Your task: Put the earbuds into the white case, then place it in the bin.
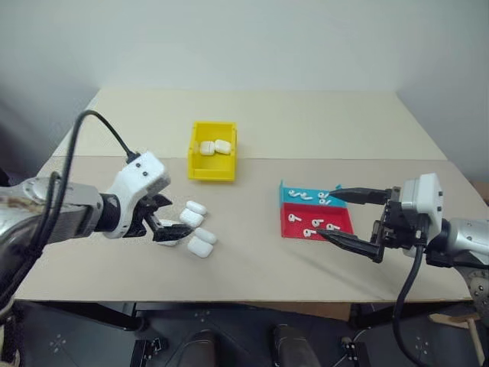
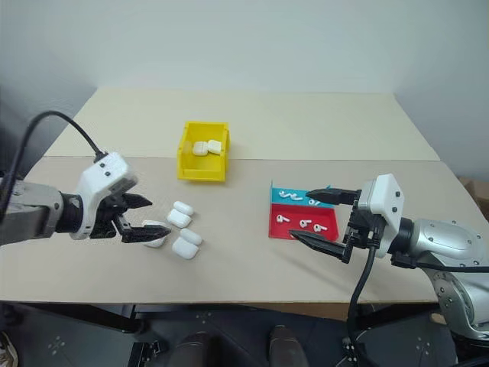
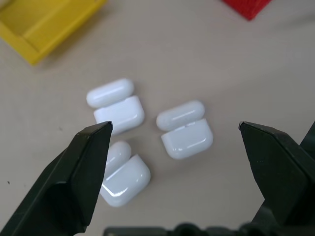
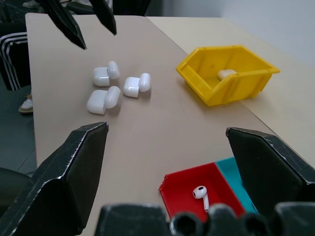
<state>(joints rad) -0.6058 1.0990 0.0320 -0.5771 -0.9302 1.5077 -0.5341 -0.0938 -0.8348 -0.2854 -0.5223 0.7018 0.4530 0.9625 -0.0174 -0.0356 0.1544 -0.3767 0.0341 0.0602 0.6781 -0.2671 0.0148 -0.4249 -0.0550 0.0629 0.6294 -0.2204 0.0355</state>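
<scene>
Left gripper (image 1: 170,222) wide open over three open white cases (image 3: 186,130) near bin (image 1: 212,163); right gripper (image 1: 348,218) open, empty. Clustered cases probably get knocked aside.

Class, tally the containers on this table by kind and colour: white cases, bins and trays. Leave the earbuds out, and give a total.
White cases: 5 (3 open on the table, 2 in the bin)
Yellow bin: 1
Red tray: 1
Blue tray: 1
Total: 8
</scene>
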